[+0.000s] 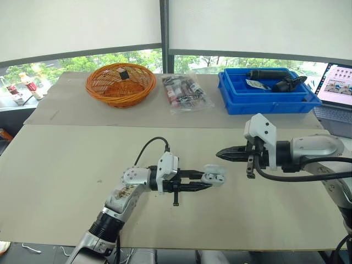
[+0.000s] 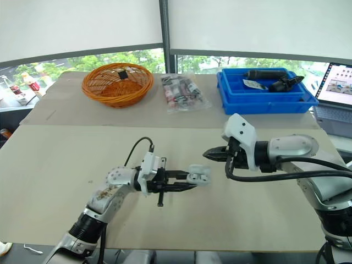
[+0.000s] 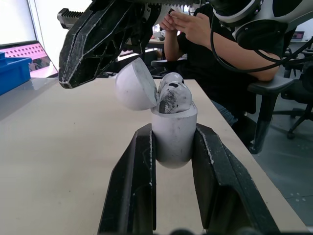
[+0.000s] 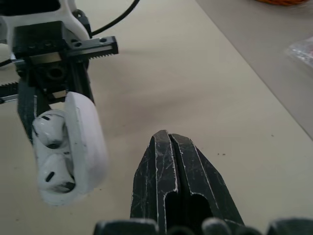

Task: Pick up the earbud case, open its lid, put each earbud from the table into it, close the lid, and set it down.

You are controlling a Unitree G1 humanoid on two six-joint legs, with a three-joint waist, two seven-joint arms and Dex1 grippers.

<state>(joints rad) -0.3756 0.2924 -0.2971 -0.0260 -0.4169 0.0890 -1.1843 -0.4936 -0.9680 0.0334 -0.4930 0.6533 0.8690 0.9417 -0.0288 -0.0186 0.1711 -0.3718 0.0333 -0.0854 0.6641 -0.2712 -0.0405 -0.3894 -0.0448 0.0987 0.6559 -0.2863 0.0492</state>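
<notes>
My left gripper [image 1: 204,180] is shut on the white earbud case [image 3: 173,137], holding it above the table. The case lid [image 3: 136,84] stands open, and two white earbuds [image 3: 172,94] sit inside the case [image 4: 68,152]. My right gripper [image 1: 220,154] is shut with nothing between its fingers. It hovers just to the right of the case and slightly above it, tips pointing at the lid [image 1: 215,170]. The right gripper's black fingers [image 4: 171,181] are pressed together, a short way from the case.
At the back of the table stand an orange wicker basket [image 1: 120,83], a clear bag of small items [image 1: 186,92] and a blue tray [image 1: 266,91] with black tools. A laptop [image 1: 338,91] sits at the far right. A seated person [image 3: 215,49] is beyond the table edge.
</notes>
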